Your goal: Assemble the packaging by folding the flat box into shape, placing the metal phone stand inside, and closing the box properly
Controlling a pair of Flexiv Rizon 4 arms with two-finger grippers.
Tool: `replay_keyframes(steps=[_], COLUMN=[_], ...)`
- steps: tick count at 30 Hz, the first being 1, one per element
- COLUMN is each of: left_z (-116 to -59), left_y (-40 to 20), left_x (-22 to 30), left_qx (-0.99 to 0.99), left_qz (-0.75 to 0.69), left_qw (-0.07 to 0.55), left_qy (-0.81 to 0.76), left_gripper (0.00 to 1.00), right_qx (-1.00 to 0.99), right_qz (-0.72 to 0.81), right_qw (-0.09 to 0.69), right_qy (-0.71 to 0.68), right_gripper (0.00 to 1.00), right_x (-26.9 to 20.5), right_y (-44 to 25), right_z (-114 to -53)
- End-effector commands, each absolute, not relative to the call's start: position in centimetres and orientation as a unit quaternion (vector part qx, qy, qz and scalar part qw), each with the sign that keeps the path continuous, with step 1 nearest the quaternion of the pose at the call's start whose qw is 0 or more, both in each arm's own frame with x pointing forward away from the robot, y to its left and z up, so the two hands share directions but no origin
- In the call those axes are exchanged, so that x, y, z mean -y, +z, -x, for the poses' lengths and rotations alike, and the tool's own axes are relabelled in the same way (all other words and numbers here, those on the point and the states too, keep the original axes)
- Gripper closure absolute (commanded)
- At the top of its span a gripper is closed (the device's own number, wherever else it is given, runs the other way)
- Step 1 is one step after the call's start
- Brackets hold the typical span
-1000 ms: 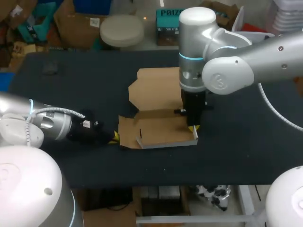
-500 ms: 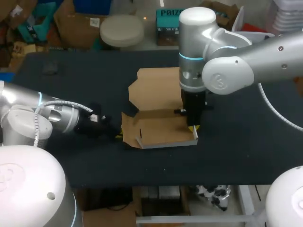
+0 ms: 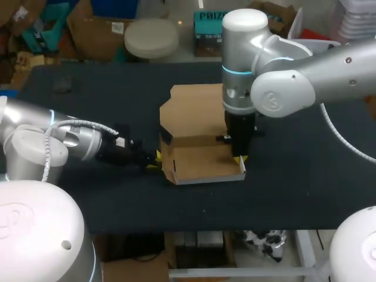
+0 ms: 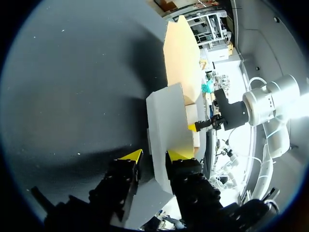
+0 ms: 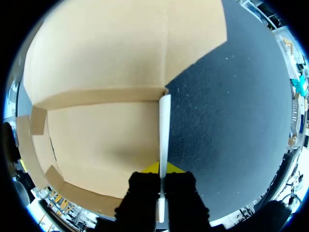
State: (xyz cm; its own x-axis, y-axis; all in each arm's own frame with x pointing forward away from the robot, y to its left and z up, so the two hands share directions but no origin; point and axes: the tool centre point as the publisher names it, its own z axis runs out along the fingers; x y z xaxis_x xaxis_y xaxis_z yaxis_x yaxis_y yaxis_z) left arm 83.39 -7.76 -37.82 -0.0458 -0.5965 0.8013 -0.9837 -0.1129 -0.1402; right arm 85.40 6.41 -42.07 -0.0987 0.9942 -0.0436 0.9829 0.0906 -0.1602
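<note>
- Folding is the step in hand: the box (image 3: 200, 157) is half formed, its base flat on the table (image 3: 305, 188) with low walls rising round it.
- The lid panel (image 3: 191, 108) lies flat on the far side of the box, not yet lifted.
- The right gripper (image 5: 162, 174) comes straight down onto the right side of the box. Its jaws are pinched on the thin right wall (image 5: 164, 121), one finger inside the box and one outside, holding that wall upright.
- The left gripper (image 4: 154, 155) comes in low at the left side of the box. Its jaws stand narrowly apart with both fingers outside the left wall (image 4: 166, 116). The wall seems to lean on one finger only, so I judge it nudged, not gripped.
- No metal phone stand shows inside the box. A small dark object (image 3: 61, 86) lies well off to the far left of the box, too dim to tell what it is.
- The task looks early: shaping is unfinished, and loading and closing are still to do.
- Next, the left wall needs to be stood fully square and its tabs tucked in while the right wall is kept steady.
- The card is thin, so a sideways push could slide the box or buckle a wall.
</note>
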Motion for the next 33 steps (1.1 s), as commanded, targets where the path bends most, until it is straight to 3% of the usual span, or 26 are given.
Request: replay_keyframes(steps=[1,14,33], left_z=[-83.5,-83.9,-84.3], left_y=[-37.5,-37.3,-37.1], left_x=[8.1,9.9,12.4], left_qx=[0.616,0.617,0.628], left_qz=[-0.639,-0.630,-0.640], left_qw=[0.257,0.272,0.252], left_qy=[0.382,0.386,0.364], left_gripper=[0.66,0.62,0.62], right_qx=[0.737,0.737,0.737], right_qz=[0.670,0.670,0.670], right_qw=[0.038,0.038,0.038], right_qy=[0.076,0.076,0.076], right_gripper=[1.00,1.00,1.00], right_x=[-6.5,-6.5,-6.5], right_y=[-42.4,-42.4,-42.4], right_z=[-85.3,-85.3,-85.3])
